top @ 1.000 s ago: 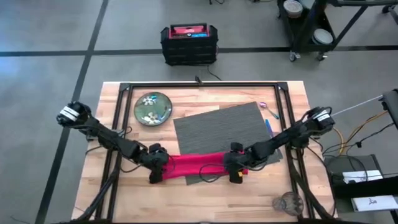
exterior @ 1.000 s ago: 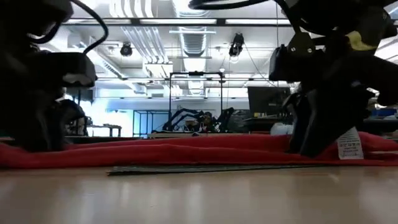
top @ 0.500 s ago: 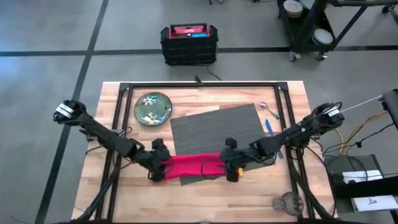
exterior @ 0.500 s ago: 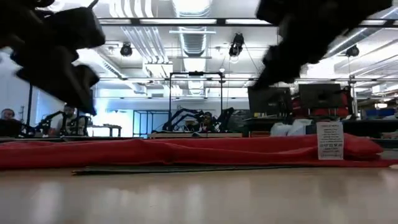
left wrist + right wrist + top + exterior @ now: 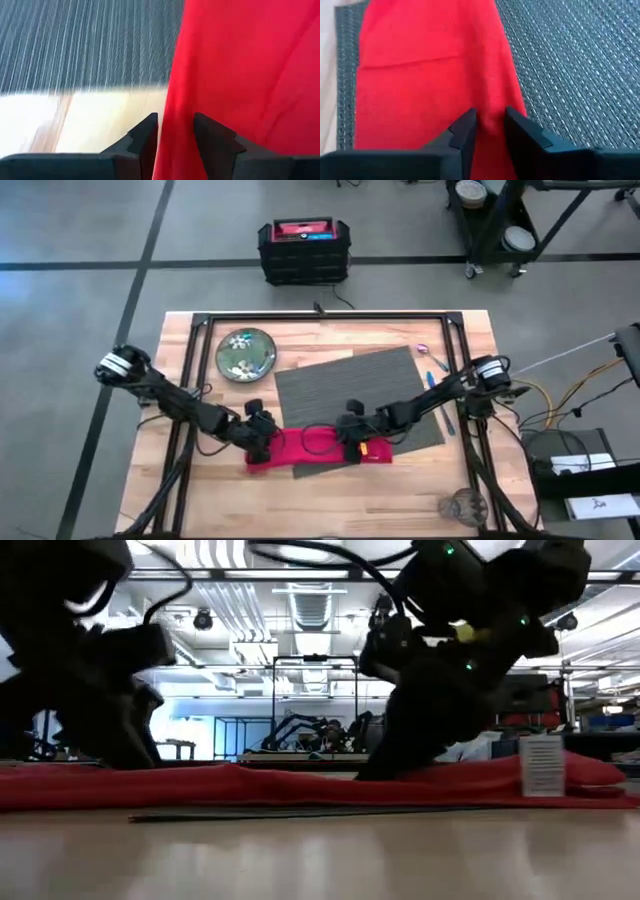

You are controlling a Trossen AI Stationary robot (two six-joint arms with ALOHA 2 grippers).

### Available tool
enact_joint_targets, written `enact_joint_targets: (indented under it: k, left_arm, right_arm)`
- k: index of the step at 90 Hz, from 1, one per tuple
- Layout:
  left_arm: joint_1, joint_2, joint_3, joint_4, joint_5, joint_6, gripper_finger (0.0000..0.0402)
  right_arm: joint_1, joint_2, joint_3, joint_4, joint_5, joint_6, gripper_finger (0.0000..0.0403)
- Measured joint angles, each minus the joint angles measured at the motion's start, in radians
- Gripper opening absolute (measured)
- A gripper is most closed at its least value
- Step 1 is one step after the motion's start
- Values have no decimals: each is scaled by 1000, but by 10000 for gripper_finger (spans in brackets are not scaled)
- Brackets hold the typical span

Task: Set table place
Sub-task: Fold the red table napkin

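While both arms are working low over the near half of the worktop, the step in hand looks to be folding or bunching the red napkin, which is lying along the near edge of the grey placemat with its left end spilling onto bare wood. The left claw is pinching the napkin's left end; its wrist view is showing red cloth running between the two fingers. The right claw is pinching the cloth toward the napkin's right end, the fabric passing between its fingers above the ribbed mat. In the low view the napkin is lying as a long flat ridge with both arms pressing down on it.

The next move probably calls for bringing the two pinched ends together or laying them down square, then letting go without dragging the placemat askew, as it is already sitting at an angle to the worktop's edges.

Room is fair. The green plate is waiting well apart at the far left corner, the utensils are lying just beside the mat's far right edge, and the clear glass is standing at the near right corner, close to the worktop's edge. Between the claws the way is open, though the black frame rails are running close beside both forearms.
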Motion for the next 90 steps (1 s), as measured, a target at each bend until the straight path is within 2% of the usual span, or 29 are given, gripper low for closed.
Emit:
enact_joint_targets:
  k: [15,29,40,54,60,68,81,90]
  left_arm:
    - [3,14,-10,1,6,-23,114]
    - [5,-9,-1,-28,19,-5,113]
    - [5,-39,20,-39,33,15,113]
    - [4,-74,41,-36,32,25,113]
    - [5,-80,43,-40,30,36,113]
    - [5,-81,49,-29,27,37,113]
    - [5,-81,49,-28,27,35,113]
    - [5,-81,49,-13,27,33,113]
  right_arm:
    - [10,-87,-8,-115,-27,-14,48]
    - [1,-159,-8,-105,-28,-2,44]
    - [-3,-246,-8,-236,-51,96,70]
    - [29,-405,-12,-524,-239,335,126]
    - [84,-451,-25,-600,-266,466,151]
    - [180,-506,-52,-640,-222,636,179]
    - [309,-517,-104,-641,20,959,208]
    - [348,-487,-130,-630,111,1115,219]
